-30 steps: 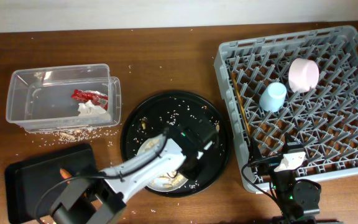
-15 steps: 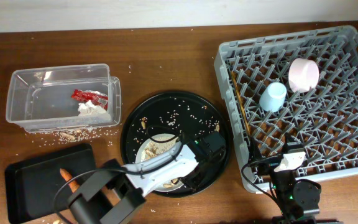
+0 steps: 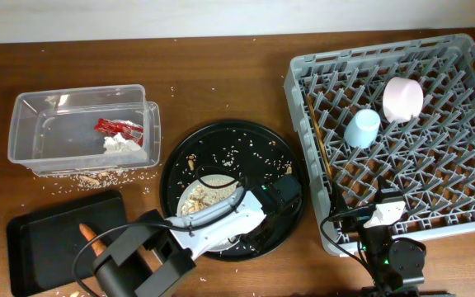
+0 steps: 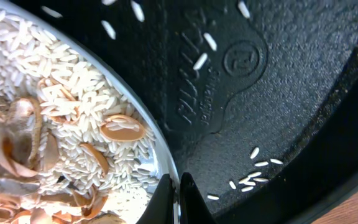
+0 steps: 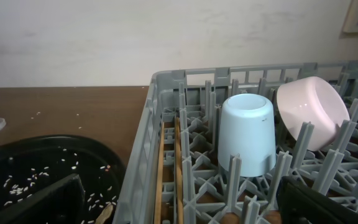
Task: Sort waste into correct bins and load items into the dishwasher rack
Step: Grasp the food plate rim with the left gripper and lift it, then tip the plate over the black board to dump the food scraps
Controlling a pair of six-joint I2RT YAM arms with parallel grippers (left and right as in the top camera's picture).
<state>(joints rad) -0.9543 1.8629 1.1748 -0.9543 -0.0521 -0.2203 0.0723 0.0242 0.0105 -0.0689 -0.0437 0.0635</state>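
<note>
Plate (image 4: 161,163), round and grey-white, lies flat inside the round black tray (image 4: 278,93), heaped with white rice grains (image 4: 48,81) and tan peanuts (image 4: 122,129). The left gripper (image 4: 177,194) meets the plate at its edge on the side nearer the rack. In the left wrist view the two fingertips stand almost together, and the rim runs straight into the thin slit between them, so the gripper is pinched on the rim. Loose rice is scattered over the tray floor just beside the fingers. From overhead the left arm lies across the tray and covers part of the plate. The dishwasher rack (image 3: 297,115) sits to the right of the tray. It holds the light blue cup (image 3: 361,128) upside down, the pink bowl (image 3: 403,98) tilted on its side beside the cup, and the chopsticks (image 3: 320,153) along its left wall. The right gripper (image 3: 383,213) hangs over the rack's near corner, its fingers spread wide with nothing between them. Left of the tray, the clear box (image 3: 23,132) contains the red wrapper (image 3: 118,127) and the tissue (image 3: 122,143). The carrot piece (image 3: 89,235) lies on the flat black tray (image 3: 48,247).
</note>
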